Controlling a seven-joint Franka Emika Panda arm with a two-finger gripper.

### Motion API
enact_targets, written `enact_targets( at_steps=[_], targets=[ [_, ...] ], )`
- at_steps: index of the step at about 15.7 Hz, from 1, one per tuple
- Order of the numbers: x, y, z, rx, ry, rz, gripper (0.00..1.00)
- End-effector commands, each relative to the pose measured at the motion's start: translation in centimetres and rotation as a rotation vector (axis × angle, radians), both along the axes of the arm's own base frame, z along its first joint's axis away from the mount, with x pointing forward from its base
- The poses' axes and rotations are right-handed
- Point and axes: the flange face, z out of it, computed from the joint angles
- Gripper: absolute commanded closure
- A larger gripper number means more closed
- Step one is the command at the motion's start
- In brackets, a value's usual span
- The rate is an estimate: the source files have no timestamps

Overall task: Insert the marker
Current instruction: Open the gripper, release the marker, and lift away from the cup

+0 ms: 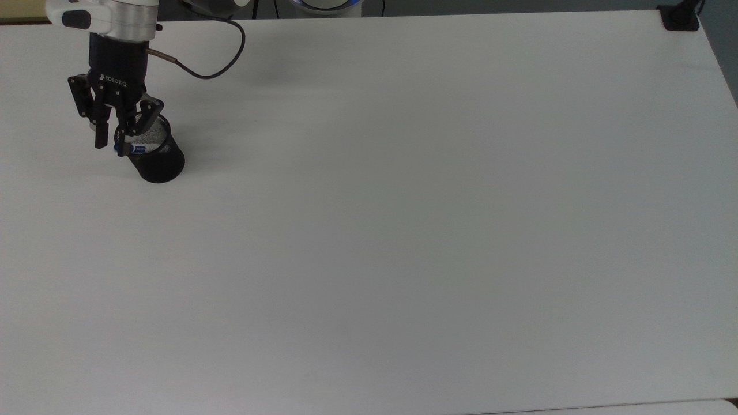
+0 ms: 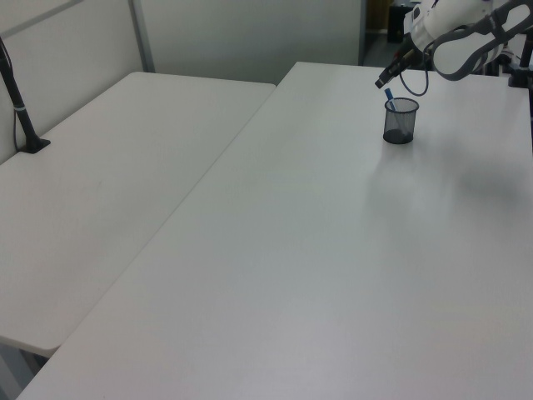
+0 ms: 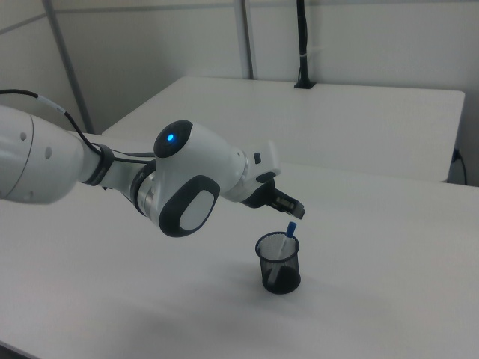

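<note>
The marker [image 3: 287, 235] stands tilted inside the black mesh cup [image 3: 278, 263] on the white table [image 1: 403, 230], blue end poking above the rim, while the claw [image 1: 109, 144] hangs released just above it.

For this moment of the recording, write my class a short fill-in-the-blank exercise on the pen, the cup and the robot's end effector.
1. The slim white marker with blue ends stands inside the black mesh ____.
2. The end effector has its fingers ____.
3. The black mesh cup stands on a ____ table.
4. The marker's protruding tip is ____ in colour.

Missing words: cup; open; white; blue
</note>
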Motion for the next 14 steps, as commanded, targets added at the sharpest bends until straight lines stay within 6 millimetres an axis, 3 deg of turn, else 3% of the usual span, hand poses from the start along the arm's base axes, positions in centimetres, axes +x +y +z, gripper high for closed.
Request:
enact_targets(
  at_steps=[1, 3, 5, 7, 8, 10, 14],
  targets=[
    [-1.3, 0.6, 0.4, 0.034, -0.018, -0.035, 0.22],
    [-1.3, 1.1, 0.9, 0.061, 0.018, -0.04, 0.08],
    [-1.1, 2.4, 1.8, 0.096, 0.107, -0.018, 0.07],
    [0.2, 5.4, 3.6, 0.157, 0.191, -0.008, 0.0],
    [0.7, 6.5, 5.0, 0.193, 0.231, -0.03, 0.0],
    [1.9, 10.3, 7.8, 0.235, 0.359, -0.002, 0.0],
    [2.4, 16.4, 13.1, 0.278, 0.532, 0.008, 0.0]
  ],
)
